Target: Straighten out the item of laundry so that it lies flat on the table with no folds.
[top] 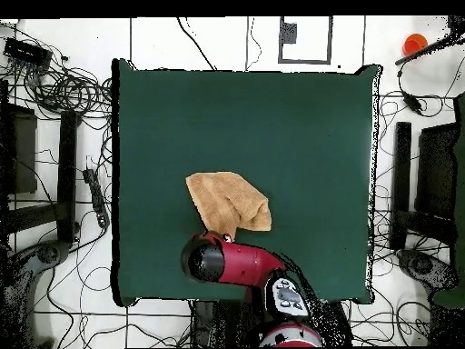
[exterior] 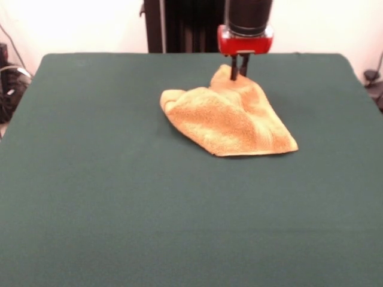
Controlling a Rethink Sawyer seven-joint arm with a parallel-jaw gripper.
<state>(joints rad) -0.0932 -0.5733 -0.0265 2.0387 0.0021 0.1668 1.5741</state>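
A golden tan-orange terry-cloth towel [exterior: 230, 119] is lying rumpled and folded over on the large table covered in dark green cloth [exterior: 119, 197], toward the robot's side of the middle. The red and black gripper [exterior: 239, 76] is pinching the towel's raised far corner between its nearly closed fingers. Tangled cables [top: 64, 86] are lying on the floor around the table.

From the front we look low across the table [exterior: 119, 209], close in; overhead we stare straight down from high up (floor cables included). Both views share the green tabletop and towel [exterior: 230, 119].
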